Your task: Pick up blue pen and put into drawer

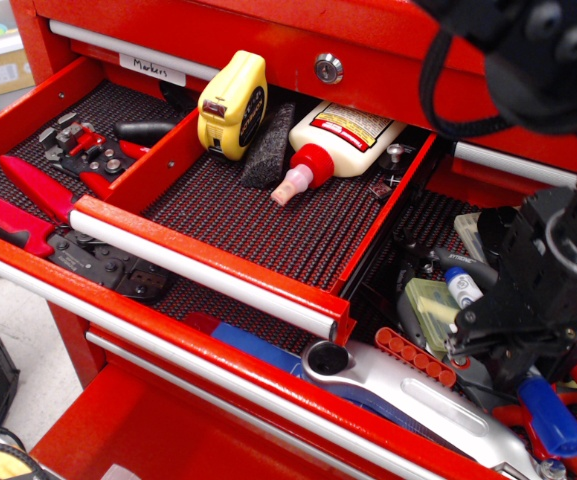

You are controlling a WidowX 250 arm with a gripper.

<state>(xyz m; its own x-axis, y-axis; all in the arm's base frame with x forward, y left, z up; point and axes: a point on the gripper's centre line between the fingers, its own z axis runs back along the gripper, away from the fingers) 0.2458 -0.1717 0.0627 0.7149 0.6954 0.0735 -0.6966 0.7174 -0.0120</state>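
I saw the gripper [523, 345] down over the blue pen [543, 412], well right of the drawer [268, 225] and level with its silver handle. The pen lay among clutter, its middle hidden by the black fingers; whether they clamped it, I could not tell.

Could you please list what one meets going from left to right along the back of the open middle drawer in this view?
Tape measure → black block → glue bottle → small screw.
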